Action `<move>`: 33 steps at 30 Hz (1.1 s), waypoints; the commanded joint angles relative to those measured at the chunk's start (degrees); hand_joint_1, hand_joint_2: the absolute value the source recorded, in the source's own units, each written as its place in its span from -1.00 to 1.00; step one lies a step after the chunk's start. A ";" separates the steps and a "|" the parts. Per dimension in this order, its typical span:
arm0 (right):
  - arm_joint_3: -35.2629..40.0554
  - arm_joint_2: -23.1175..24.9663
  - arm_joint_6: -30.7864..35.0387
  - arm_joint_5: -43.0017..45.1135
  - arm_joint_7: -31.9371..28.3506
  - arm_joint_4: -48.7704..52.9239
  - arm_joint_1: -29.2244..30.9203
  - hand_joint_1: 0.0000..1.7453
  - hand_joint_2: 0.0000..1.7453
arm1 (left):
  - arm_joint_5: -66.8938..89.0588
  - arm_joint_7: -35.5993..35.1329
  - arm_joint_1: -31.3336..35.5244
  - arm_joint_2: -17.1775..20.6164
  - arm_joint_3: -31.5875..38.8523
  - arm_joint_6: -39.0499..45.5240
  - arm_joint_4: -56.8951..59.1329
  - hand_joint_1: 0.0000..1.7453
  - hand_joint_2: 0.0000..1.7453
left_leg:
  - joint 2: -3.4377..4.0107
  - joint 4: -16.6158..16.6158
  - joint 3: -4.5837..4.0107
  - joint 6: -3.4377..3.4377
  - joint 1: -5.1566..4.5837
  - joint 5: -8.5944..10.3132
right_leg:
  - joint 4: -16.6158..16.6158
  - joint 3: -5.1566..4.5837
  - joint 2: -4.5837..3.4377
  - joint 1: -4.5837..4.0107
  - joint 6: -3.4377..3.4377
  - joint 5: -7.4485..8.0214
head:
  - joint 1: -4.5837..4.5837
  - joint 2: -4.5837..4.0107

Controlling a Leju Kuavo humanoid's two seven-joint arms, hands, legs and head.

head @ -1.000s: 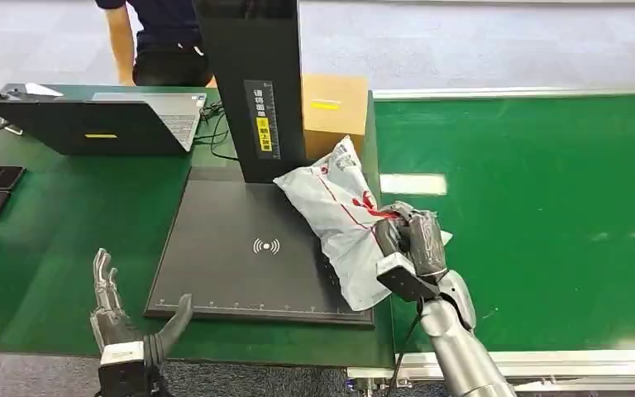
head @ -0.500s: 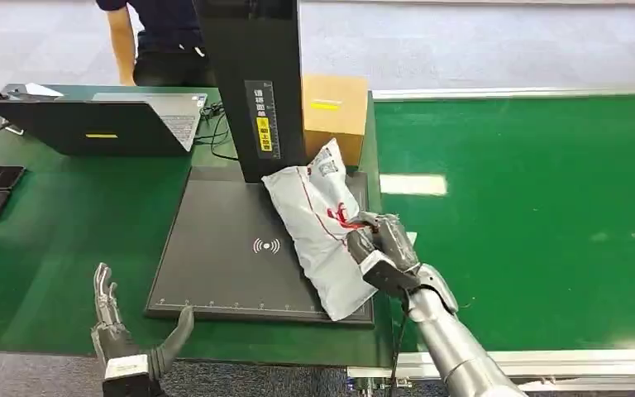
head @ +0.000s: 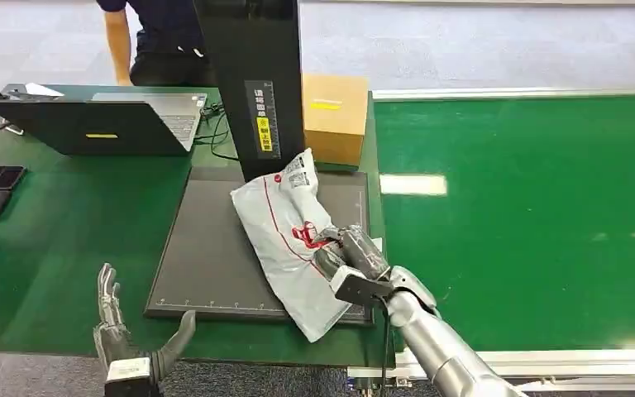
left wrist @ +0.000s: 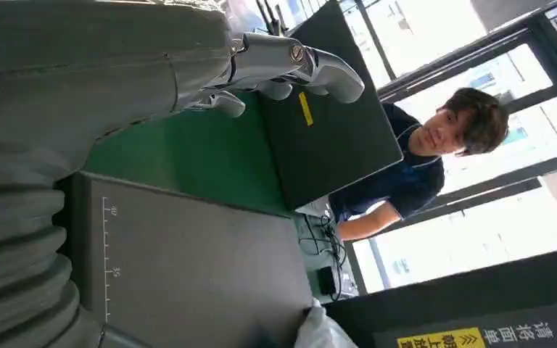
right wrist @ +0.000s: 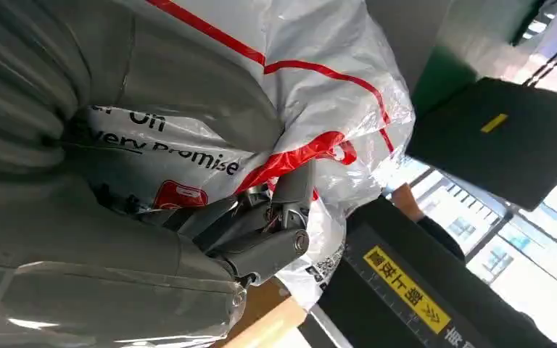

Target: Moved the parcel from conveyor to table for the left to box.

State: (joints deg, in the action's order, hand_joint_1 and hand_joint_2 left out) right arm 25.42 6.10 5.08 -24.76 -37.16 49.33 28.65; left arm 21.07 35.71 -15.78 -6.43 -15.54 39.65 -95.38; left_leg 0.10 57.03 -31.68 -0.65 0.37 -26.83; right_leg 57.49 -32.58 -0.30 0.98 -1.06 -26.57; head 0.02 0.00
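Green conveyor belt (head: 529, 215) now behind the load: white-grey plastic mailer parcel w/ red stripes (head: 285, 227) has shifted left, off the belt, over the black scanner pad (head: 207, 248) on the green table (head: 66, 223). Transfer prob. nearly done. Black upright post (head: 252, 83) & brown cardboard box (head: 335, 116) crowd the far side; near pad edge has room. Right hand (head: 349, 258) fingers clamped on parcel; left hand (head: 128, 343) fingers spread, holding nothing, at the table's near edge.

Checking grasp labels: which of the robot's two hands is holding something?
The right hand grips the white plastic parcel with red stripes; the left hand is spread, holding nothing.
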 commanded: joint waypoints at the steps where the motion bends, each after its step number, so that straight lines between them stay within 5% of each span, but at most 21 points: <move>1: 4.19 -0.89 -2.56 -2.44 -2.84 -4.47 -1.57 0.94 1.00 | 0.36 -1.43 6.18 2.45 -2.77 -3.88 5.59 -1.00 1.00 | -0.16 -0.14 0.12 -0.01 0.04 0.08 | -0.15 0.18 0.18 -0.05 0.07 0.02 | -0.02 0.00; 3: 4.15 -0.53 0.41 -4.22 -2.33 -5.66 -1.59 0.62 1.00 | -1.18 -0.45 6.18 2.97 -2.71 -3.81 6.46 -1.00 1.00 | -0.13 -0.14 0.15 -0.01 0.02 0.06 | -0.14 0.19 0.14 -0.03 0.06 0.02 | 0.02 0.00; 4: 3.48 -0.38 4.19 -5.54 -0.13 -6.03 -1.53 -0.38 1.00 | -1.79 0.28 5.72 3.18 -2.97 -3.63 6.70 -1.00 1.00 | -0.13 -0.20 0.21 -0.01 0.04 0.08 | -0.21 0.25 0.15 -0.06 0.09 0.04 | -0.02 0.00; 5: 2.22 -0.35 7.13 -6.09 1.77 -5.87 -1.67 -0.70 1.00 | -2.41 1.06 4.96 3.24 -3.46 -3.19 6.75 -1.00 1.00 | -0.07 -0.20 0.24 -0.01 0.04 0.06 | -0.21 0.26 0.09 -0.05 0.08 0.04 | 0.00 0.00; 6: 2.14 -0.60 6.92 -6.05 1.73 -5.75 -1.63 -0.70 1.00 | -2.48 1.14 4.78 3.23 -3.62 -3.14 6.81 -1.00 1.00 | -0.04 -0.14 0.21 0.00 0.01 0.03 | -0.13 0.21 0.05 -0.02 0.05 0.00 | 0.00 0.00; 7: 1.36 -0.82 8.44 -6.21 2.67 -5.51 -1.80 -1.00 1.00 | -2.64 1.33 4.60 3.17 -3.79 -2.97 6.88 -1.00 1.00 | -0.09 -0.20 0.23 0.00 0.03 0.06 | -0.21 0.25 0.11 -0.04 0.08 0.03 | -0.02 0.00; 11: -1.65 -2.19 17.64 -9.29 6.92 -1.77 -4.68 -1.00 1.00 | -3.90 1.98 4.43 3.04 -4.60 -2.34 7.18 -1.00 1.00 | -0.12 -0.11 0.16 0.01 0.00 0.04 | -0.13 0.18 0.14 -0.02 0.04 0.00 | 0.00 0.00; 18: -8.97 -7.63 11.95 5.74 -2.84 28.01 -23.72 -1.00 1.00 | -5.47 2.98 7.07 1.42 -4.06 -5.56 11.02 -1.00 1.00 | -0.60 -0.14 0.13 0.04 0.02 0.10 | -0.25 0.35 0.65 -0.03 0.03 -0.07 | 0.00 0.00; 23: -13.22 -8.51 5.56 15.19 -2.84 45.35 -33.47 -1.00 1.00 | -5.44 3.49 9.04 0.66 -4.31 -8.26 14.11 -1.00 1.00 | -0.58 -0.04 -0.02 0.04 -0.03 0.00 | -0.11 0.16 0.61 0.03 0.03 -0.12 | 0.00 0.00; 28: -17.99 -7.01 2.89 16.50 -2.84 51.65 -38.29 -1.00 1.00 | -3.99 3.18 11.11 -0.31 -3.42 -11.42 15.35 -1.00 1.00 | -0.57 -0.01 -0.07 0.04 -0.04 -0.01 | -0.10 0.09 0.57 0.03 0.00 -0.13 | 0.00 0.00; 33: -25.88 0.34 1.04 10.64 -2.84 54.20 -43.48 -1.00 1.00 | 5.20 1.11 16.20 -2.36 -2.88 -18.11 13.86 -1.00 1.00 | -0.63 0.01 -0.08 0.03 0.00 0.00 | -0.10 0.12 0.63 -0.01 0.01 -0.12 | 0.00 0.00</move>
State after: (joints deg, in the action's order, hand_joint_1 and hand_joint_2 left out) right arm 11.38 0.59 7.74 -8.70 -37.20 93.80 -5.50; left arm 18.63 38.71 -7.14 -6.06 -19.23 26.99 -85.79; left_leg -0.04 57.06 -31.69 -0.63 0.36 -26.91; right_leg 57.43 -32.58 -0.17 0.99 -1.11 -26.62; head 0.02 0.00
